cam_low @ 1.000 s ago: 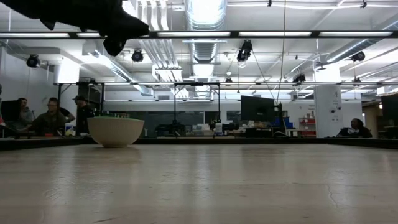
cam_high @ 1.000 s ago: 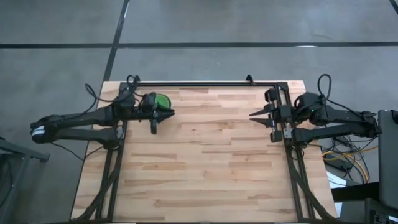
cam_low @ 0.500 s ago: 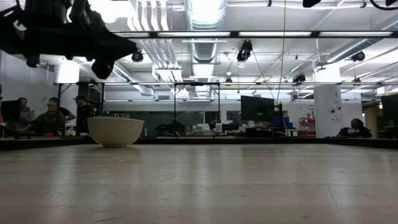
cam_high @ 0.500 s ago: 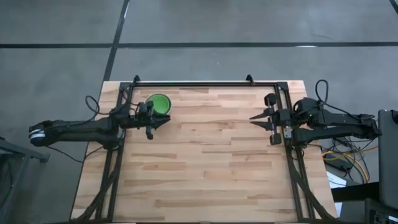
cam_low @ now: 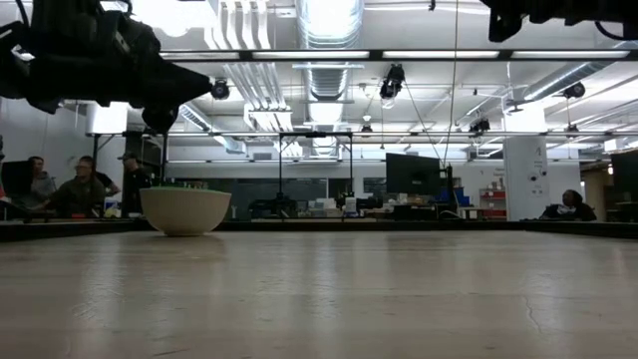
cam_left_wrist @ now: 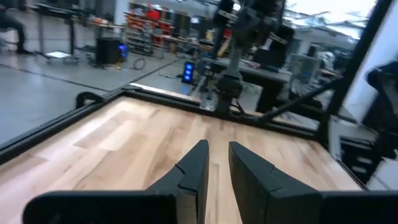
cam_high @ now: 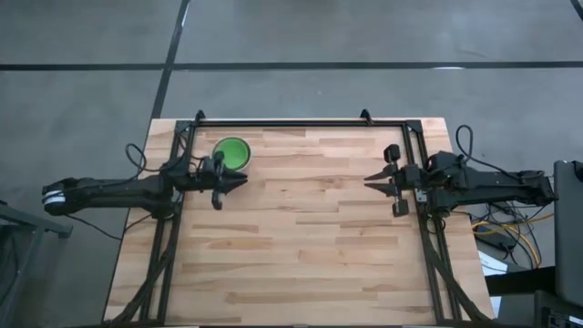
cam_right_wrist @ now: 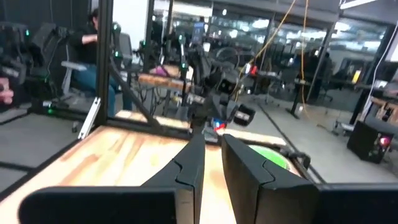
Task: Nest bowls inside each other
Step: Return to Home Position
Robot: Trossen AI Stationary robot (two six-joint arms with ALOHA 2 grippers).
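So there's just one stack of bowls [cam_high: 231,151] on the tabletop [cam_high: 301,260], up in the back left corner, right by the black frame [cam_high: 291,123]. From above you only see one, the bright green bowl [cam_high: 231,152] on top. From table height you get the whitish-grey bowl [cam_low: 185,211] on the outside, with a thin sliver of green poking over its rim. That's two bowls I can actually count, and anything nested between them is hidden

Two arms. The left arm [cam_high: 118,189] reaches in from the left edge. The left jaws hang above the wood just beside the stack, not touching it, nearly closed with only a slim gap and nothing in them. The right arm [cam_high: 492,182] is over at the right edge, well apart from the stack. The right jaws are the same deal, slim gap, empty, pointing across toward the left arm

Three people [cam_low: 82,187] sit in the room behind on the left, and there's one more person [cam_low: 570,204] far right
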